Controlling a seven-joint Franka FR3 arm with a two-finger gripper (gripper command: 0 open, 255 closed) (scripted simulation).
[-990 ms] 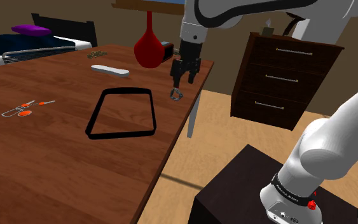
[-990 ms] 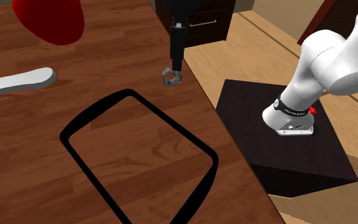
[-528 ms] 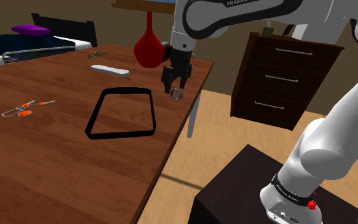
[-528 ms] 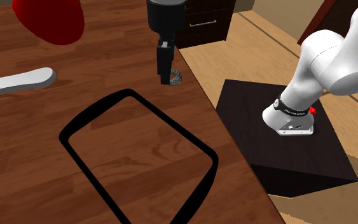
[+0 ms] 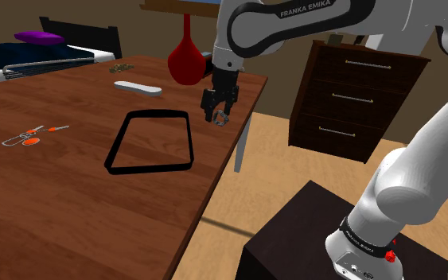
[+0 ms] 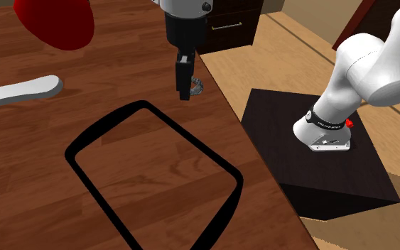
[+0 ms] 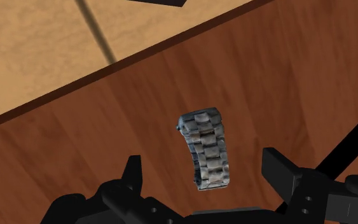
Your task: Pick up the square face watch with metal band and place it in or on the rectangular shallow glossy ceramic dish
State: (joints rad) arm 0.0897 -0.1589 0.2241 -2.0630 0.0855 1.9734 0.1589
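The black fingers stand wide apart, gripping nothing; the silver link-band watch lies between them, touched by neither; its long axis runs down the gap, one end toward the palm, the other toward the wooden surface's edge; it rests close to that edge, near a corner of the black-rimmed dish and outside it.

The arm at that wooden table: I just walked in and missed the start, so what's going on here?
A white Franka arm is going for a metal-band watch near the table edge. Its black gripper sits low over it, fingers open either side of the band without touching, so nothing is gripped yet. The black-rimmed dish lies close by, without the watch.
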